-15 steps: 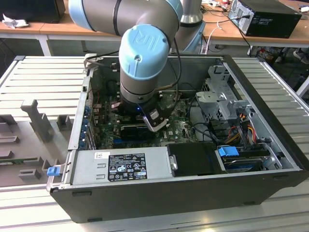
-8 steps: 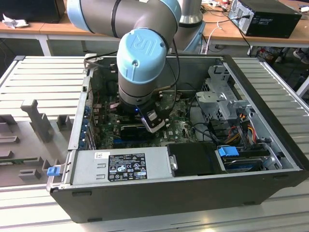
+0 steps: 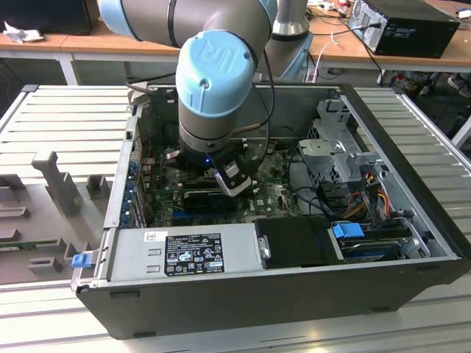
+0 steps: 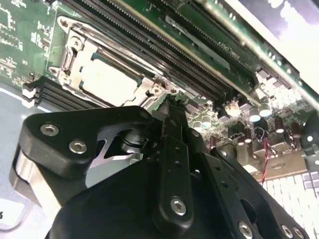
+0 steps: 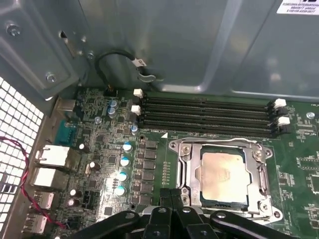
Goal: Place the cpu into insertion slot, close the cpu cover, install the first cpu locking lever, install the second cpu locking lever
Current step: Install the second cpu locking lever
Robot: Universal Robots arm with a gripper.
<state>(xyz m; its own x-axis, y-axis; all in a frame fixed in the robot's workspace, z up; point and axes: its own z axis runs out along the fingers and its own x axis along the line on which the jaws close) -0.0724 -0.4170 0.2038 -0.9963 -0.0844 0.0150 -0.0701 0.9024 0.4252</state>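
Cpu (image 5: 223,175) sits under shut cpu cover (image 5: 185,167), near edge in plain view.

exterior view: arm (image 3: 213,81) covers the motherboard (image 3: 276,195) centre | first wrist view: gripper (image 5: 172,219) cut by lower edge | second wrist view: cpu (image 4: 107,82) washed out (glare)

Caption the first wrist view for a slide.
CPU seated in socket, cover closed over it, shut hand poised at its edge.
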